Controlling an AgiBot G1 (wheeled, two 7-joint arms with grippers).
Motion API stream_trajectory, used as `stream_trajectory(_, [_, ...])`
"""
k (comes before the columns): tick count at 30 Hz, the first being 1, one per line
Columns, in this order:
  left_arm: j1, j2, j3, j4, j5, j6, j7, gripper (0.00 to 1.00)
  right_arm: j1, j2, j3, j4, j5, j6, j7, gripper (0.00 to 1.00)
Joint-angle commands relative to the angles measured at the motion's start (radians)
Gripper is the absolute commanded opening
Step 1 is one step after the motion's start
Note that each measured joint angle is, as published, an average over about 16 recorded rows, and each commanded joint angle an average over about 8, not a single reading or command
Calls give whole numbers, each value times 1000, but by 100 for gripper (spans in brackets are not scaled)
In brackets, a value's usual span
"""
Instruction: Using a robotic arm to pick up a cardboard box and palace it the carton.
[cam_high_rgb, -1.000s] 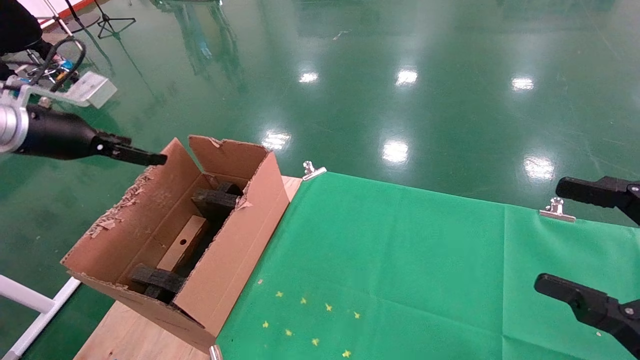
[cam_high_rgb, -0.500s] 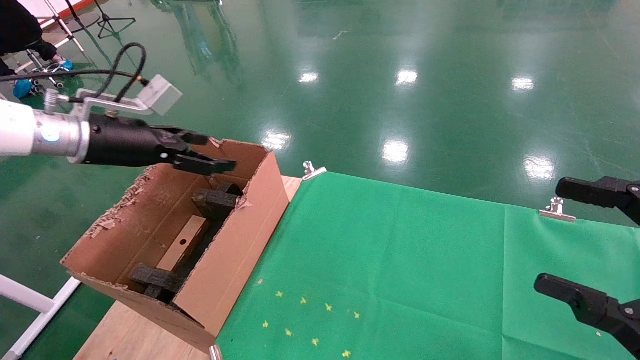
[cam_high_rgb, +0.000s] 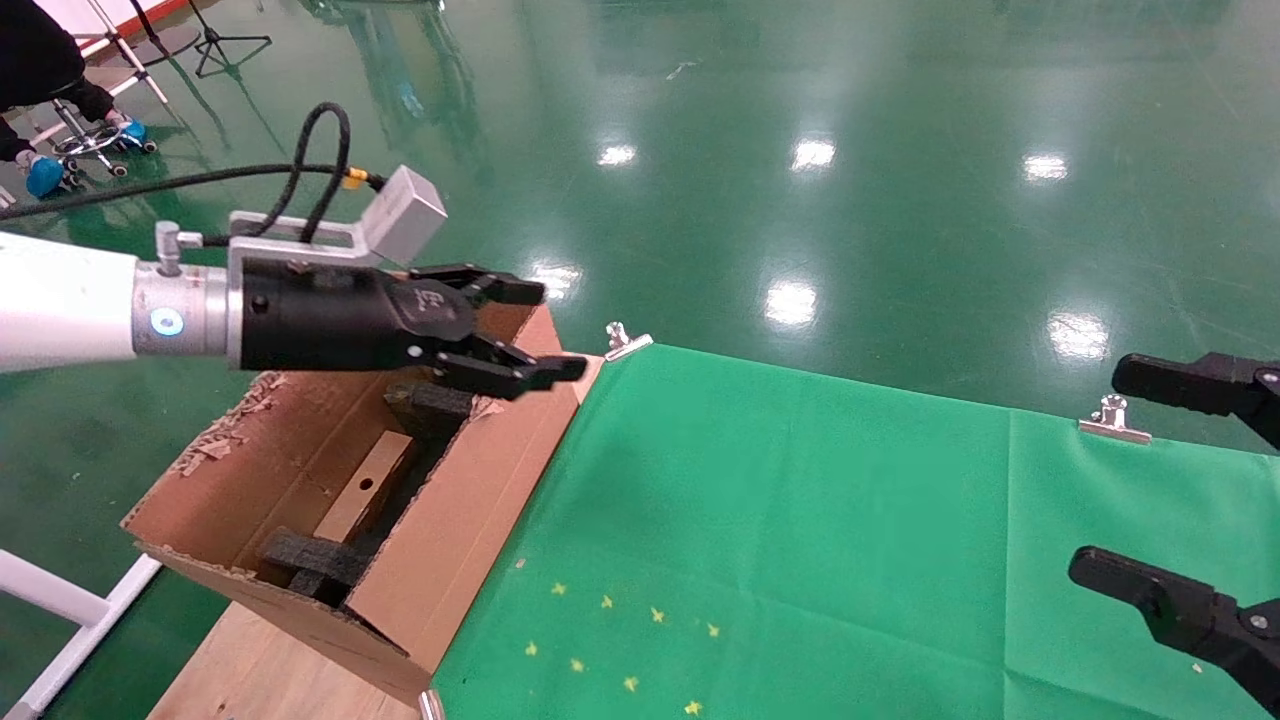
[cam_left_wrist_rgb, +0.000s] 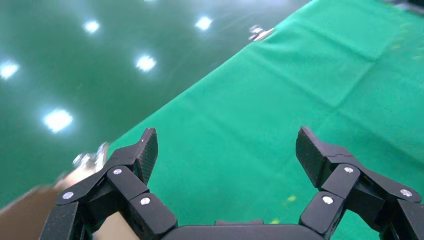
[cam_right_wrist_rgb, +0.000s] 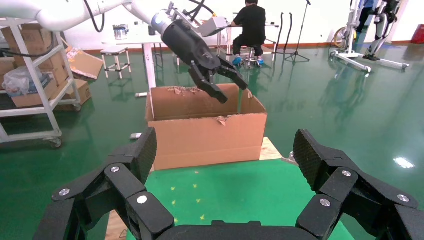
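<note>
Left gripper (cam_high_rgb: 535, 330) above the carton's (cam_high_rgb: 455, 530) far end, jaws wide open, holding nothing.

Cardboard box (cam_high_rgb: 365, 487) lying inside the carton between black foam blocks (cam_high_rgb: 315, 565), round hole facing up. Carton standing at the bench's (cam_high_rgb: 260, 670) left edge beside the green cloth (cam_high_rgb: 800, 520). Right gripper (cam_high_rgb: 1170, 480) parked over the right edge, jaws wide open, empty.

Desk (cam_high_rgb: 250, 670): bare wood surface exposed at lower left of frame. Green cloth (cam_high_rgb: 850, 520) covers rest, from centre to right edge, fastened by silver clips at far edge (cam_high_rgb: 625, 341) and (cam_high_rgb: 1112, 420). Small yellow star marks (cam_high_rgb: 610, 640) on cloth, lower centre. Carton (cam_high_rgb: 450, 520) stands on wood part, one side touching cloth edge.
</note>
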Motion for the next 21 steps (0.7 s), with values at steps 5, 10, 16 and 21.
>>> stream_trajectory(5, [100, 2, -62, -98, -114, 22, 48, 100, 0, 0, 0, 0, 0, 0, 0, 100])
stream_trajectory(10, [181, 3, -113, -177, -208, 41, 87, 100, 0, 0, 0, 0, 0, 0, 0, 100])
stream_trajectory(16, [272, 5, -169, -266, -312, 61, 130, 100, 0, 0, 0, 0, 0, 0, 0, 100])
stream_trajectory(21, [344, 6, -214, -337, -395, 77, 165, 100, 0, 0, 0, 0, 0, 0, 0, 100])
